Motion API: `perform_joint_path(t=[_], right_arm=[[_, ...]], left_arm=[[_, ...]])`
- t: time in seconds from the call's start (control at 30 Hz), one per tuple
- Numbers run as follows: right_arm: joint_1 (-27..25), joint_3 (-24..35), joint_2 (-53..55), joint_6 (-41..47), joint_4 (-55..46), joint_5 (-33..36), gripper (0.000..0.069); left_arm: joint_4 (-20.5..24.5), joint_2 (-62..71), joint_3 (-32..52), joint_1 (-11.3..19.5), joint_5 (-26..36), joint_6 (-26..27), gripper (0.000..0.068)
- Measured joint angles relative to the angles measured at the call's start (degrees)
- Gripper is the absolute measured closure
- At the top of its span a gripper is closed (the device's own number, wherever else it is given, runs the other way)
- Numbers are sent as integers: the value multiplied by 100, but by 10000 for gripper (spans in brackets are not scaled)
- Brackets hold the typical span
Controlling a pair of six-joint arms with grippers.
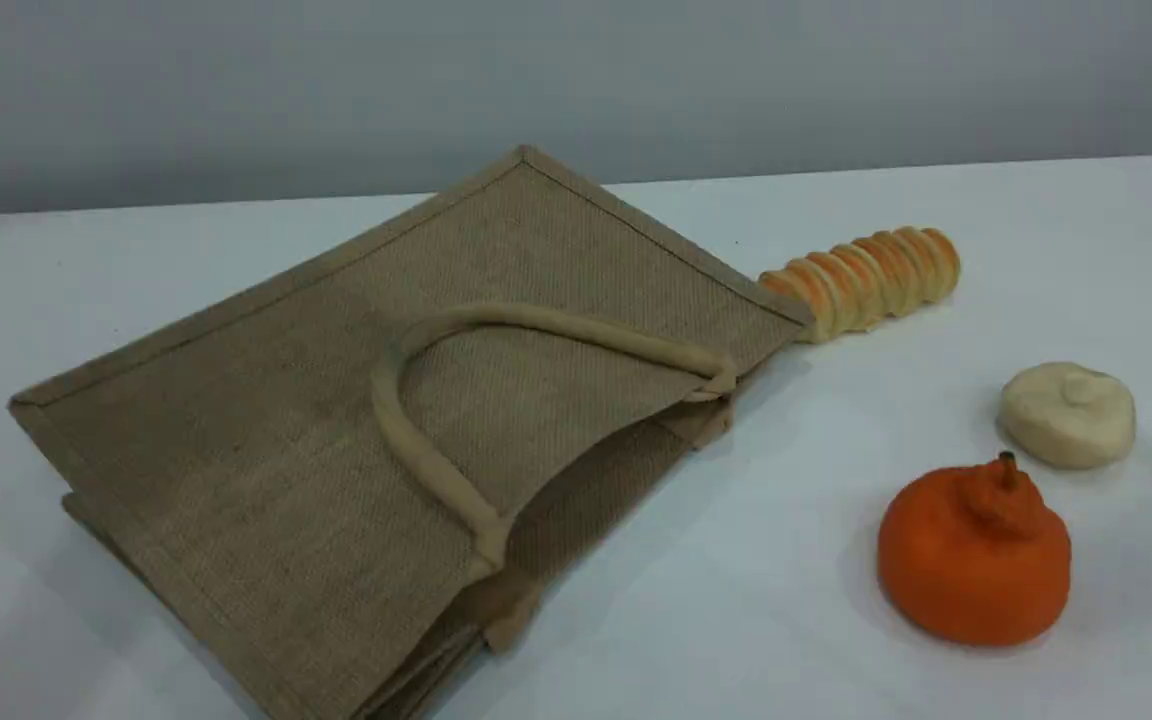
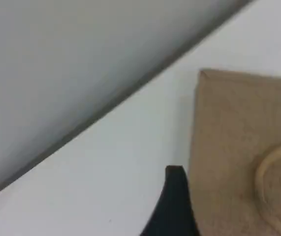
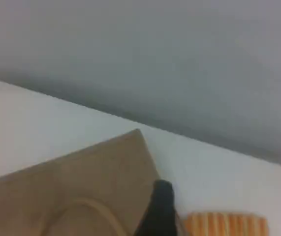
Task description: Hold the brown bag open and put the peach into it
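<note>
The brown bag [image 1: 336, 430] lies flat on the white table, left of centre, its mouth facing front right and gaping slightly. One beige handle [image 1: 556, 325] lies looped across its top face. The peach is out of view in every frame. Neither arm appears in the scene view. A dark fingertip [image 2: 173, 201] of my left gripper shows at the bottom edge of the left wrist view, above the table beside a corner of the bag [image 2: 238, 147]. In the right wrist view, a dark fingertip [image 3: 157, 209] of my right gripper hangs over the bag's right edge. Neither holds anything.
A ridged golden bread roll [image 1: 866, 280] lies just behind the bag's right corner, also visible as the bread roll [image 3: 226, 223] in the right wrist view. A cream-white bun [image 1: 1068, 413] and an orange stemmed fruit [image 1: 974, 560] sit at the right. A grey wall stands behind the table.
</note>
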Motion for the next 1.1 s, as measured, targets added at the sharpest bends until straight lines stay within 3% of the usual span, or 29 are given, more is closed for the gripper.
perform_joint_path(t=[0.13,0.3,0.47,0.7,0.83,0.93,1.1], right_arm=[[0,0,-872,1004,-883,576,104],[0,0,-1996,1973,-1916,1140,104],[0,13,-3091,2526,-2305,1692,104],[0,186,-4112,2657,-2177,2565,104],[0,535,-4527,2700,-2177,2820,104],[-2,966,-4856,2700,-2182,2825,104],[-2,1986,-5472,2694,-2261,2814,104]], left_arm=[[74,-542,24,0,-5,-534,125],[36,-1410,490,0,-10,-835,125],[36,-2538,1647,0,-11,-873,125],[-10,-4505,3765,0,-22,-1100,125],[-10,-5714,4925,0,-38,-1106,125],[-10,-6737,5786,0,-473,-1128,125],[-4,-8211,6915,0,-605,-1127,125]])
